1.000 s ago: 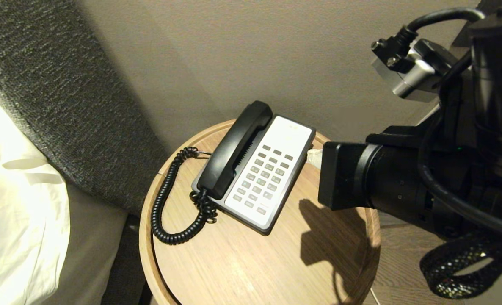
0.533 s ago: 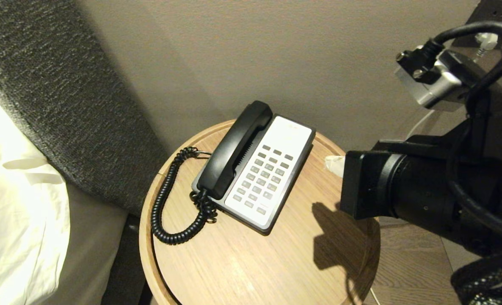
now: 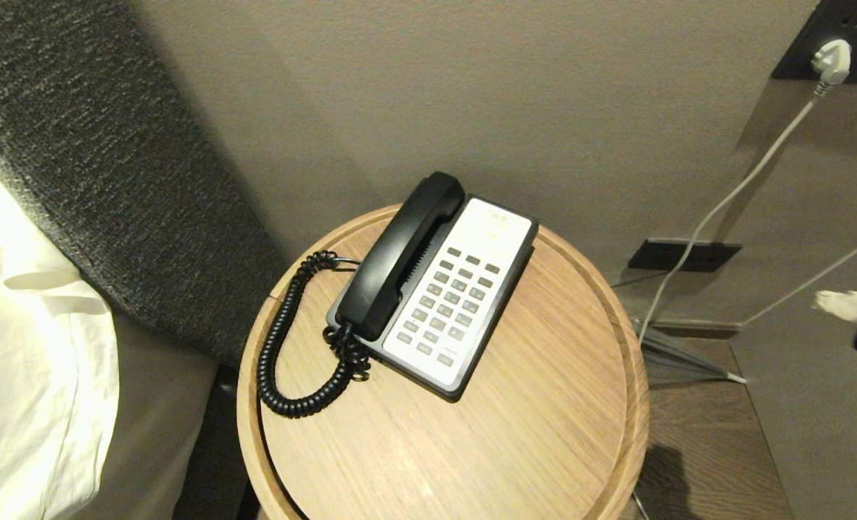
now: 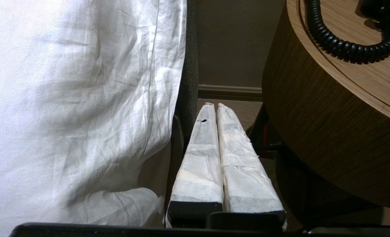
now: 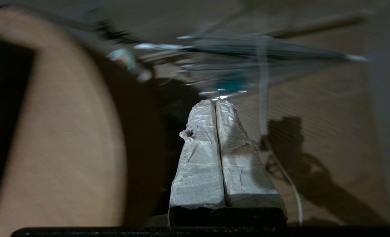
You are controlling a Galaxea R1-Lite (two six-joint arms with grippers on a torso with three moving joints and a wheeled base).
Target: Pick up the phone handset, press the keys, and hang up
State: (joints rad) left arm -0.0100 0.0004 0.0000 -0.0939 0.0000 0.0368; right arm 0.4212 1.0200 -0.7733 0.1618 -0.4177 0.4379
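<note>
The black phone handset (image 3: 399,256) lies in its cradle on the left side of the phone base, on a round wooden table (image 3: 544,433). Its coiled cord (image 3: 284,347) loops off to the table's left; part of the cord (image 4: 346,49) shows in the left wrist view. The grey keys (image 3: 450,303) sit in rows on the white faceplate. My right gripper (image 3: 837,303) is at the far right edge, off the table and well away from the phone; it is shut (image 5: 215,102) and empty. My left gripper (image 4: 214,107) hangs low between bed and table, shut on nothing.
A dark upholstered headboard (image 3: 96,159) and white bedding (image 3: 31,347) stand left of the table. On the wall at right are a socket with a white plug (image 3: 832,59) and cables (image 3: 717,209) running down to the wooden floor (image 3: 696,448).
My right arm has swung away to the right, off the table and almost out of the head view. The phone, handset and left gripper have not moved.
</note>
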